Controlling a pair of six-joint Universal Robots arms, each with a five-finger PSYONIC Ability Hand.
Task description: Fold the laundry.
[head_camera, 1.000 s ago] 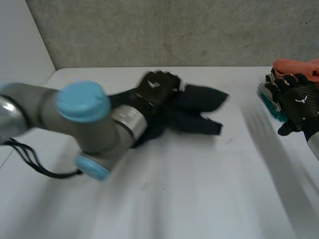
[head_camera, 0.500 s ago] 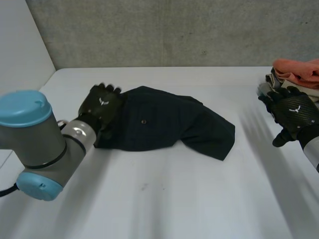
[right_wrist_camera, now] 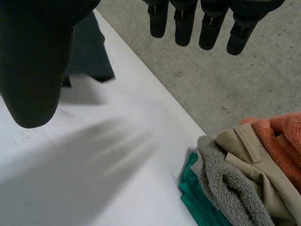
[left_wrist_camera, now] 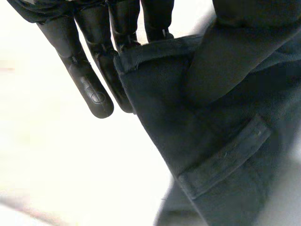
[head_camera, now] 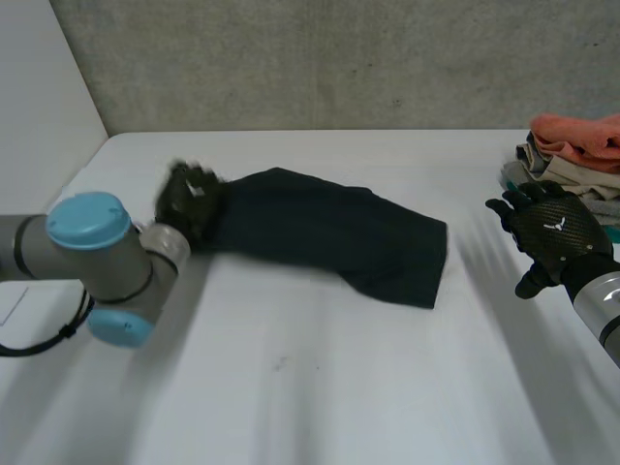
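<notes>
Garment, dark, waistband pinched in left robot hand, right robot hand spread, clothes pile partly cut off.

You have a dark garment lying across the far half of the table. A pile of cloths sits at your table's right edge, near the far corner.

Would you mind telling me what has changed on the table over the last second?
The left hand, pinching an edge of the dark garment, has dragged it from a crumpled heap toward the robot's left, so it now lies stretched out on the table. The open right hand has drifted slightly toward the garment. The stack of laundry beside it stayed put.
</notes>
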